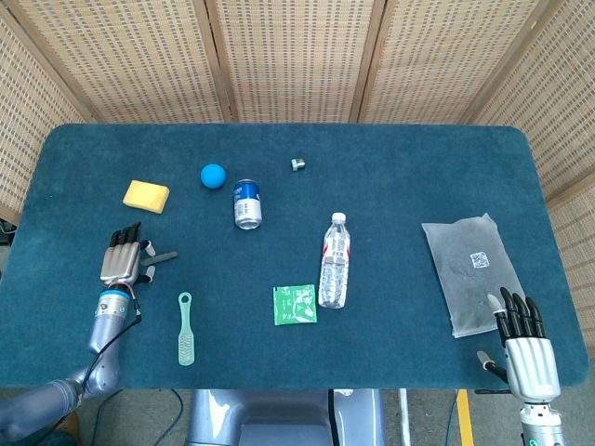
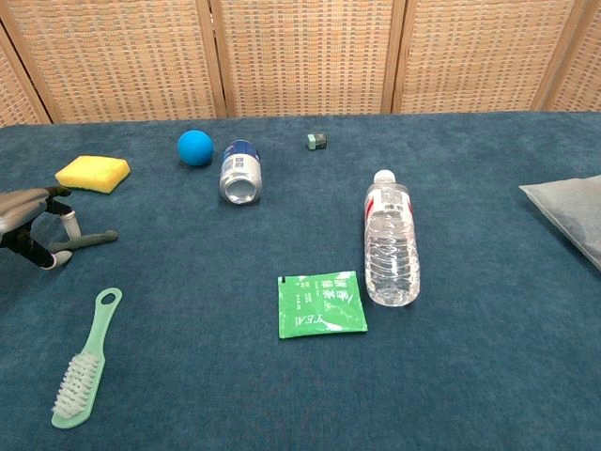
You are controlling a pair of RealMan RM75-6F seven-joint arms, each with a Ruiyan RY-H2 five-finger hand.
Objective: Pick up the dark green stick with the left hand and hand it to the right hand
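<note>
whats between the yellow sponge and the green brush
The left hand and the dark green stick lie between the yellow sponge and the green brush, clearest in the head view.

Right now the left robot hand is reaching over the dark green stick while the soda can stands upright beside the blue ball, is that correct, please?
Not quite: the soda can lies on its side, as the chest view shows. The left robot hand is over the dark green stick, and the can is beside the blue ball.

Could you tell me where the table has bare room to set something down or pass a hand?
Widest bare patch: between the water bottle and the grey bag. The far strip behind the small cap is bare too. It is crowded at left, around the left hand, dark green stick, brush and sponge.
</note>
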